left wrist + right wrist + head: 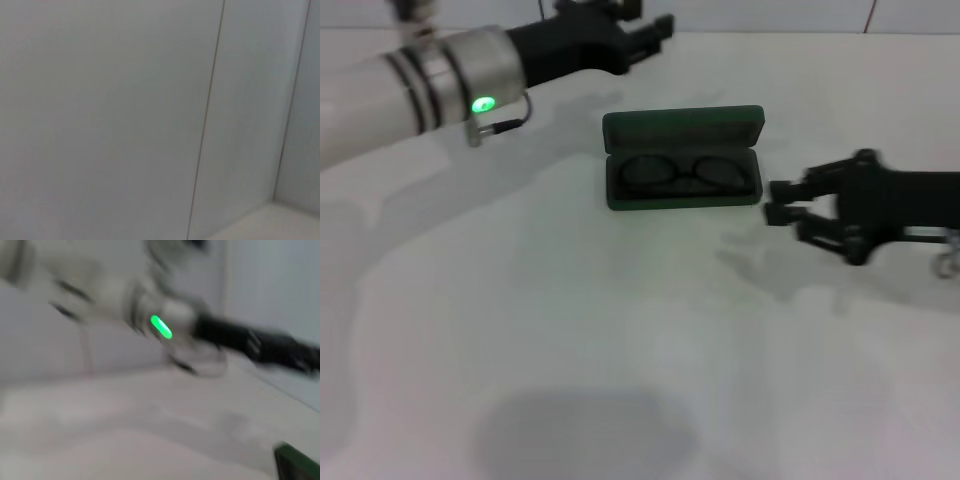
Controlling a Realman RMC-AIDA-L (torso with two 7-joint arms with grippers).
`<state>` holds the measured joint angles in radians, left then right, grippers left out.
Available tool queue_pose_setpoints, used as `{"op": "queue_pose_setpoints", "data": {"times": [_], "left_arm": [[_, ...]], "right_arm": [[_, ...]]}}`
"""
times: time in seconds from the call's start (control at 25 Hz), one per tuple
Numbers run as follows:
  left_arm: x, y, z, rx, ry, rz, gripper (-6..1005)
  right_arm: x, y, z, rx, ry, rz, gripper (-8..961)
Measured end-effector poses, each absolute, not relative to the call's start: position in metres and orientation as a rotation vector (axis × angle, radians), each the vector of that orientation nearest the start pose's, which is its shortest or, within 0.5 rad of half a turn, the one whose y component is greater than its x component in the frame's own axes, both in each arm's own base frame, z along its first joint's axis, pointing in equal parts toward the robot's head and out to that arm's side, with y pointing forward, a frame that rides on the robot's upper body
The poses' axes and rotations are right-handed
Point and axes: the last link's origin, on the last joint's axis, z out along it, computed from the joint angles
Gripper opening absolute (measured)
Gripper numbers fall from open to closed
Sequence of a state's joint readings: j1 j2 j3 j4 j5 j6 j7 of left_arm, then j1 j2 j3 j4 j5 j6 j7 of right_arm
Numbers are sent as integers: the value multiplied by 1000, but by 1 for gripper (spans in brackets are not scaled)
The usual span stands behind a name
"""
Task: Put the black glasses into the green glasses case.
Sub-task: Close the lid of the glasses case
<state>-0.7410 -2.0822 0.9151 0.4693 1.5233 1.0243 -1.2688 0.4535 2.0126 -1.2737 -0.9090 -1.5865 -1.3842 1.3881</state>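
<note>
- I count one green glasses case (683,158) on my head view; one corner of it shows in the right wrist view.
- One pair of black glasses (682,172), lying inside that case.
- Two grippers: the left gripper (655,35) and the right gripper (782,203).
- One white table (570,330) under everything.

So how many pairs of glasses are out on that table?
1. The black glasses lie inside the open green glasses case near the middle of the table, between the left gripper and the right gripper. No others show.
</note>
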Motion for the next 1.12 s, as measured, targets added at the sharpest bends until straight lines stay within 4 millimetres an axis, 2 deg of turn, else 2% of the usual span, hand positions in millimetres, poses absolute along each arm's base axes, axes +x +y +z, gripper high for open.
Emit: {"op": "queue_pose_setpoints", "data": {"times": [0.08, 0.12, 0.24, 0.44, 0.64, 0.88, 1.12], "left_arm": [[-197, 430, -25, -2375, -578, -749, 530], [-188, 438, -36, -2414, -563, -639, 530], [-183, 444, -48, -2434, -545, -509, 530], [-183, 450, -58, -2414, -546, -384, 530], [-174, 449, -70, -2456, -516, -330, 530], [-176, 445, -75, -2480, -515, -285, 531], [-182, 435, -84, -2521, -511, -251, 531]], "right_arm": [[208, 334, 12, -2827, 240, 821, 221], [213, 331, 20, -2814, 257, 886, 222], [221, 325, 30, -2765, 264, 981, 225], [226, 320, 28, -2757, 258, 985, 229], [227, 320, 26, -2757, 263, 973, 439], [225, 321, 24, -2771, 253, 965, 535], [230, 322, 25, -2765, 267, 941, 536]]}}
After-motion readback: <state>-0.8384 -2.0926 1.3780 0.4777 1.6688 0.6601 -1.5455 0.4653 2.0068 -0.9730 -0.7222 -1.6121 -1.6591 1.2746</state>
